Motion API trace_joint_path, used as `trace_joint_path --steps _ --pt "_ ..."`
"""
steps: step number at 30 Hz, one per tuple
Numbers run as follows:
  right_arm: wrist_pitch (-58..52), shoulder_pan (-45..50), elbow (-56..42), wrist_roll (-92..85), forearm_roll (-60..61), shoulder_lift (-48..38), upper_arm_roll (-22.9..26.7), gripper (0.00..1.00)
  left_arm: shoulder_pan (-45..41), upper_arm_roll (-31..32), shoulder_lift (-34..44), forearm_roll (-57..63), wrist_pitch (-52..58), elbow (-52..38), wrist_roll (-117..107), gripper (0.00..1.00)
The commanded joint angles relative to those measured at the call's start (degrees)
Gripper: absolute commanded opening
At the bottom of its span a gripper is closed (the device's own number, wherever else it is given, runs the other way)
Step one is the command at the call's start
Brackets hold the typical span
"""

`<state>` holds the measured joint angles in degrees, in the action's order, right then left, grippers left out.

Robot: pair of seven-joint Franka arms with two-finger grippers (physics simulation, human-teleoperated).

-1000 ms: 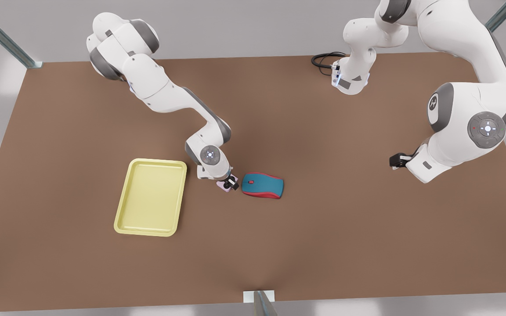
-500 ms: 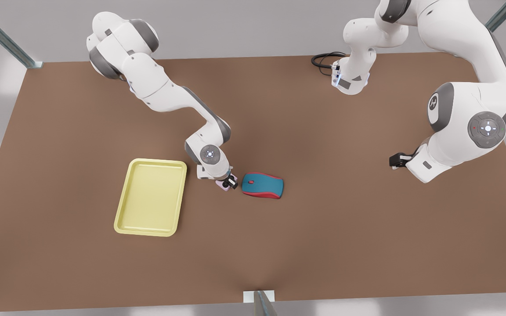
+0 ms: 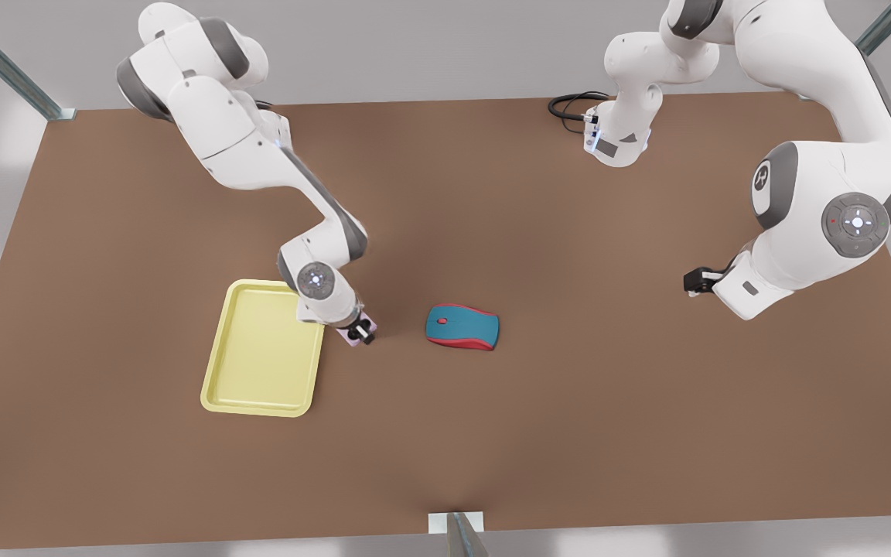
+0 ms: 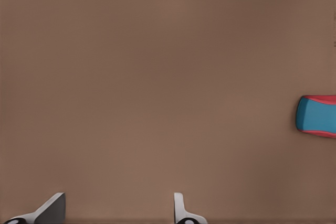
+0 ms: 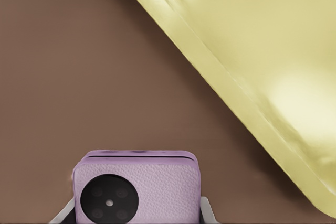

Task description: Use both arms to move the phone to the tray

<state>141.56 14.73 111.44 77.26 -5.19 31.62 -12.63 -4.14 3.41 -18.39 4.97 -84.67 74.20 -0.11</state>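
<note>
- Fingers of the right gripper [image 3: 359, 334] are closed on the small lilac leather-textured phone [image 5: 137, 187], carried beside the pale yellow rimmed tray [image 3: 260, 387], at its 3 o'clock edge.
- Placement in the tray is not yet done.
- Left gripper [image 4: 118, 211] waits with fingers spread, empty, over the brown surface [image 3: 569, 433].

Right gripper [image 3: 360, 334] was beside the tray, fingers [image 5: 208, 209] closed on the phone [image 5: 137, 187]. Left gripper [image 3: 693, 281] hung with fingers [image 4: 181, 208] parted, its arm idle.
</note>
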Motion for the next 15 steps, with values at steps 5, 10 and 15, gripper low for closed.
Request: trace_joint_path --steps 5,10,15 --pt "-7.35 -9.01 4.84 -26.71 0.0 -6.57 -0.02 0.82 0.01 0.02 0.11 0.03 0.2 -0.1 -1.03 1.0" --pt "-7.35 -15.78 7.48 -36.82 0.0 -5.95 0.07 0.83 0.01 0.02 0.02 0.03 0.11 -0.02 -1.03 1.0" --pt "-7.18 -17.1 7.3 -38.58 0.18 -4.9 0.24 1.0 0.01 0.02 0.02 0.03 0.11 -0.02 -1.03 1.0"
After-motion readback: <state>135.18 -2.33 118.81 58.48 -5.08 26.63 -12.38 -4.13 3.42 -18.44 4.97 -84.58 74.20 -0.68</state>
